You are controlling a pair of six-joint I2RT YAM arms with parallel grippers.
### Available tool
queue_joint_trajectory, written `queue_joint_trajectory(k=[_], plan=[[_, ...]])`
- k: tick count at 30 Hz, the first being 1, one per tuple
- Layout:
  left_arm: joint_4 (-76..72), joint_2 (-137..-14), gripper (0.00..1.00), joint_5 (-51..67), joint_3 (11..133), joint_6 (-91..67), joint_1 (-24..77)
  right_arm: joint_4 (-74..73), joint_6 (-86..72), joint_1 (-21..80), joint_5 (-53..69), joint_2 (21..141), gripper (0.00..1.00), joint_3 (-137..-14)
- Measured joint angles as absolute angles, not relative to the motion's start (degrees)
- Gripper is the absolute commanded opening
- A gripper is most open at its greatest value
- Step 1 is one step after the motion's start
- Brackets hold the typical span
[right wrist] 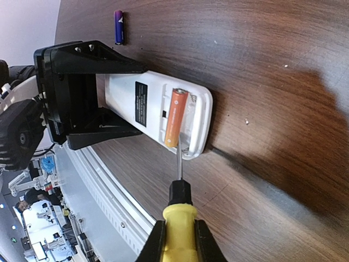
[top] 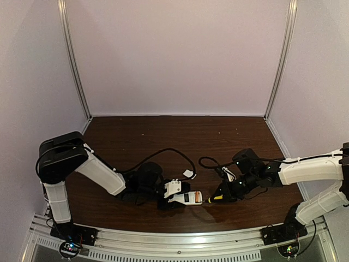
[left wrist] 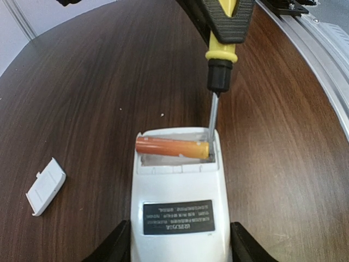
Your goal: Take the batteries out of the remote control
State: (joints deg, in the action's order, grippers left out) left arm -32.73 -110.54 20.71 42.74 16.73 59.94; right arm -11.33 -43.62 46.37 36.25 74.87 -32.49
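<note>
Left claw (top: 173, 195) clamps the remote control (top: 188, 197) by its sides. It's lying on the desk (top: 163, 136) between the arms, long axis left-right, uncovered end toward the right claw (top: 229, 191), which is squeezed tight on a yellow-handled screwdriver (top: 217, 198). Left wrist view: lid (left wrist: 46, 185) lies off to the side, an orange battery (left wrist: 172, 147) sits crosswise in the bay, blade tip at its right end. Right wrist view: a blue-purple battery (right wrist: 118, 26) lies loose beyond the remote, so I'd say we're prying out the second one. Next move probably needs a gentle lever under that end without skidding off.
</note>
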Motion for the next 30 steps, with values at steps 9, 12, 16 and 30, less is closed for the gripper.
queue_joint_trajectory(k=[9, 12, 16, 30], plan=[[-32.38, -110.34, 0.24, 20.56, 42.74, 16.69, 59.94, -9.76, -44.21, 46.30, 37.32, 75.81, 0.00, -32.29], [-32.34, -110.34, 0.24, 20.53, 42.74, 16.64, 59.94, -10.17, -43.35, 46.30, 37.28, 75.94, 0.00, -32.47], [-32.34, -110.30, 0.24, 20.49, 42.74, 16.60, 59.94, -12.88, -41.08, 46.39, 36.29, 76.29, 0.00, -34.02], [-32.29, -110.26, 0.24, 20.03, 42.74, 16.64, 60.01, -23.20, -34.87, 47.24, 31.68, 75.24, 0.00, -38.96]])
